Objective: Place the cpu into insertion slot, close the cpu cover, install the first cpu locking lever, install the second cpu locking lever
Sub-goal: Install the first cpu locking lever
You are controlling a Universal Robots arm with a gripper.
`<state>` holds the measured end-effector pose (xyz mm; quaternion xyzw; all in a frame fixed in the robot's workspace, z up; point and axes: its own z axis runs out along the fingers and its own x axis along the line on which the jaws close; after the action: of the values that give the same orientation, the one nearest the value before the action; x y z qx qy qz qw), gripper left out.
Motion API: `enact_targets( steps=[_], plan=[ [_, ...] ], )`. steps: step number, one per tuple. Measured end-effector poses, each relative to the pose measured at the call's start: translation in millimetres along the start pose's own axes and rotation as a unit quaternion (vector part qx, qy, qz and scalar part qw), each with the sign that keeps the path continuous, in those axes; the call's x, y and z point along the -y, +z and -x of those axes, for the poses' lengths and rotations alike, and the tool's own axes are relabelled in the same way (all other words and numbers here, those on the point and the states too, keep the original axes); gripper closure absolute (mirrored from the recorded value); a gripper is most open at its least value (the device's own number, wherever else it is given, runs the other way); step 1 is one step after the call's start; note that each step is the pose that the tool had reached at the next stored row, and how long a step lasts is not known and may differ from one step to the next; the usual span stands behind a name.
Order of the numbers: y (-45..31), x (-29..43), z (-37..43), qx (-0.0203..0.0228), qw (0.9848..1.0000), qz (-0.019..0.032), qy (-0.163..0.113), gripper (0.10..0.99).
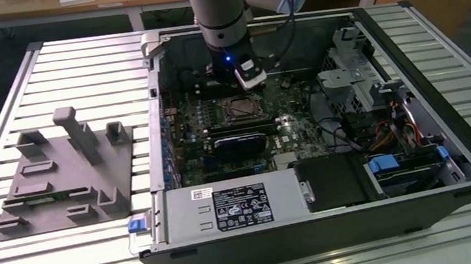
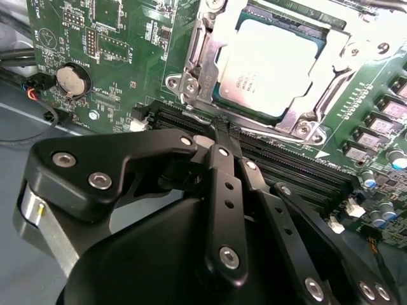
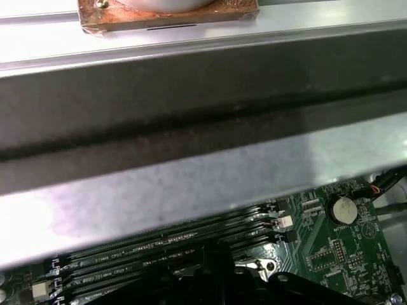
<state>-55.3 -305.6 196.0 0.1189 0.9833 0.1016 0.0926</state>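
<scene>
The hand (image 2: 219, 136) is held low over the green board, just beside the insertion slot (image 1: 240, 108). Its fingers are drawn narrow and nothing is seen gripped. The cpu (image 2: 270, 63) is seated flat in the slot, pale face up. The cpu cover (image 2: 206, 60) is laid down around it, so 2 steps are judged done. The hand is set at the cover's edge by the memory slots (image 2: 299, 166), likely for lever access. Lever state cannot be told. The case (image 1: 441, 84) is laid open on the slatted counter (image 1: 79, 63).

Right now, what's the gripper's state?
Gripper: shut, fingertips together, nothing seen held, close to the cpu.
</scene>
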Motion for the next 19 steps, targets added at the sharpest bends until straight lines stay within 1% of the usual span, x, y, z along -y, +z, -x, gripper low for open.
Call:
enact_targets(
  steps=[10, 11, 15, 19],
  plan=[
    [3.1, 1.5, -0.4, 0.0030, 1.0000, -0.0001, 0.002, 0.980],
    [3.9, 1.7, -0.3, 0.0031, 1.0000, 0.0005, 0.002, 0.980],
    [5.4, 2.9, 0.1, 0.0027, 1.0000, 0.0005, 0.003, 0.980],
    [6.1, 2.6, 1.4, 0.0025, 1.0000, 0.0009, 0.003, 0.980]
  ],
)
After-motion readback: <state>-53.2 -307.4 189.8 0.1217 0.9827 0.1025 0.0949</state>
